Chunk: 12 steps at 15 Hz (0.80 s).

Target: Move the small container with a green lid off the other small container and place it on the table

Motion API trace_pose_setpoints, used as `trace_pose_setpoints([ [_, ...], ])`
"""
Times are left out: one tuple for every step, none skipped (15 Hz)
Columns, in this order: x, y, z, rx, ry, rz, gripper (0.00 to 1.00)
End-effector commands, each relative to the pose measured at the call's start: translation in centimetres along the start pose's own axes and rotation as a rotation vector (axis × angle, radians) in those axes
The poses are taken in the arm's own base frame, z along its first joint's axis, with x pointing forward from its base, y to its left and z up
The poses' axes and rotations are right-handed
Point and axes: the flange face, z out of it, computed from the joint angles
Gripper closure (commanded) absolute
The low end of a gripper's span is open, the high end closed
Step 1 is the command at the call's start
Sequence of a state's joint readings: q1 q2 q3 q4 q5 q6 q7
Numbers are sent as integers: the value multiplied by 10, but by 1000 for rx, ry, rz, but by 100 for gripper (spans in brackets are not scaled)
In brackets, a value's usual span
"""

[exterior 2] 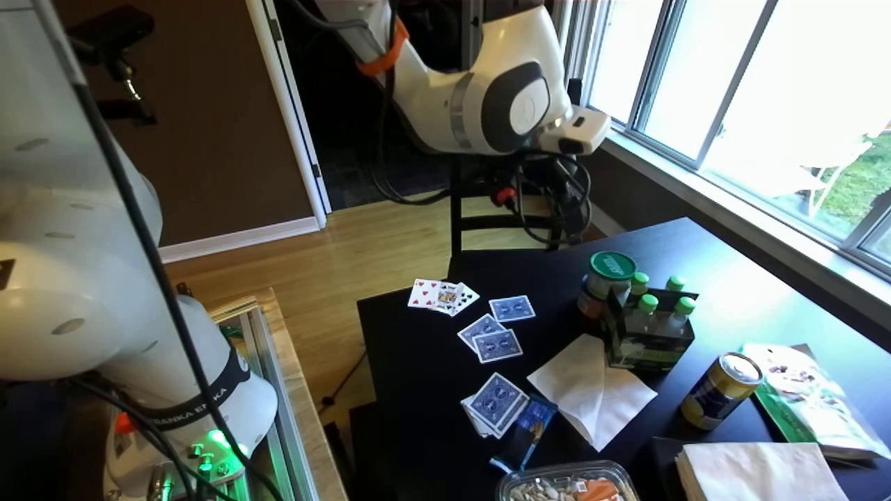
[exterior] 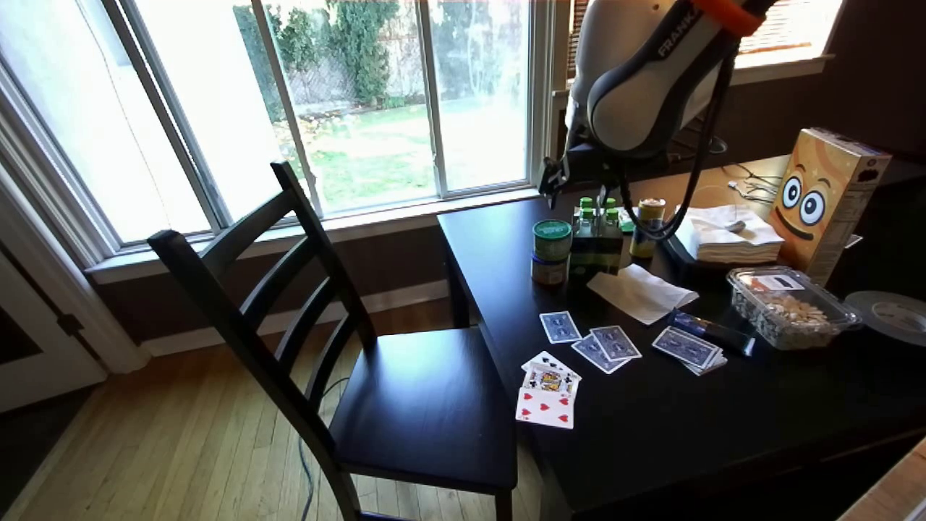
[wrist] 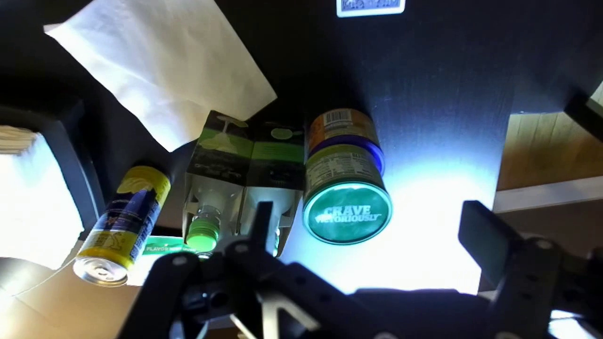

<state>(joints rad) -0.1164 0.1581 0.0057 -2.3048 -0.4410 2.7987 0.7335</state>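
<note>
Spread wide, the pincer point(wrist: 369, 223) shows its two fingers point(wrist: 490, 247) well apart in the wrist view. Seen through the gap, and farther off, is the tub point(wrist: 347, 195) — its green lid in full sight, lettered CRAVE VICTORIOUSLY. It sits on the lower tub point(wrist: 341, 123), which has a blue rim and a barcode on its label. Just beside the pair is a dark carton point(wrist: 278, 153) of green-capped bottles point(wrist: 203, 231), past it a yellow and blue can point(wrist: 125, 223); a napkin point(wrist: 165, 66) lies on the dark surface point(wrist: 447, 75).

In an exterior view, the pincer hangs higher than the tub and clear of it, a window point(exterior: 362, 108) beyond. Both tubs stand upright, one atop the other. Nearer the front lie face-up cards point(exterior: 548, 396), face-down cards point(exterior: 684, 346) and a clear box point(exterior: 788, 307); a tan box point(exterior: 817, 206) with cartoon eyes stands farther back, and a chair point(exterior: 427, 412) beside the surface.

In an exterior view, green light point(exterior 2: 219, 442) glows on the arm's base point(exterior 2: 247, 410), and the pincer is a dark, cluttered shape — from there its fingers cannot be made out. The tub sits lid up on the lower tub, just beside the carton; near the face-down cards is a blue packet point(exterior 2: 525, 433), and by the can lies a green and white bag point(exterior 2: 811, 396).
</note>
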Motion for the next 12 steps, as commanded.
trace_pose_setpoints([
  [14,-2,36,19,36,28,0],
  [16,-2,44,24,47,30,0],
  [17,-3,51,32,60,29,0],
  [21,-1,57,45,94,8,0],
  [25,1,64,43,103,-8,0],
  [14,4,50,39,64,5,0],
  [15,5,55,38,64,4,0],
  [14,6,57,36,61,4,0],
  [14,6,56,37,61,4,0],
  [14,5,55,39,63,3,0],
  [15,4,54,40,64,2,0],
  [15,4,54,40,64,2,0],
])
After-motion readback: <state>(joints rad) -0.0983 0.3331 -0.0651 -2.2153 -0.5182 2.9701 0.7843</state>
